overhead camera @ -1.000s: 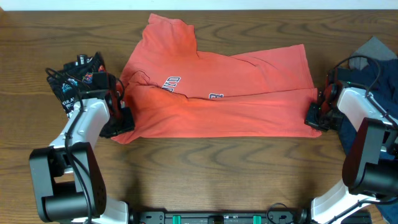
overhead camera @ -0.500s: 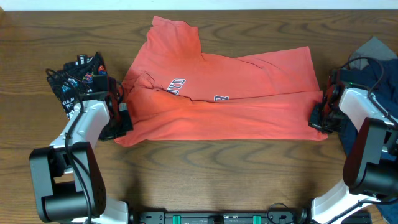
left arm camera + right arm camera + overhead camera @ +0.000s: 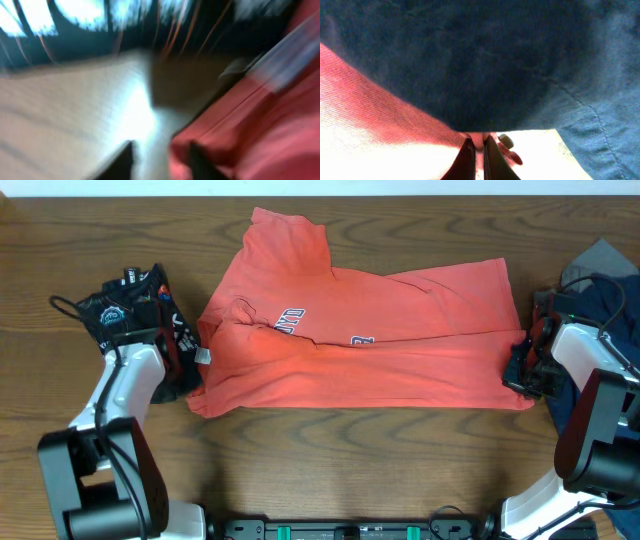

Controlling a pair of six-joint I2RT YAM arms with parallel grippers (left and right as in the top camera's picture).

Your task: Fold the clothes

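Since a second ago our left gripper [image 3: 192, 370] has slid back off the coral-red shirt [image 3: 370, 350], and the whole shirt has drifted toward the right gripper [image 3: 518, 372]. Our left jaws stand apart with nothing between them, the shirt's edge just beside one finger. Our right jaws pinch the shirt's hem tight, with the navy garment [image 3: 600, 280] close behind them. We judge that more one-sided pull would skew the fold or snag the navy cloth. The black garment [image 3: 125, 305] behind the left gripper could also catch.
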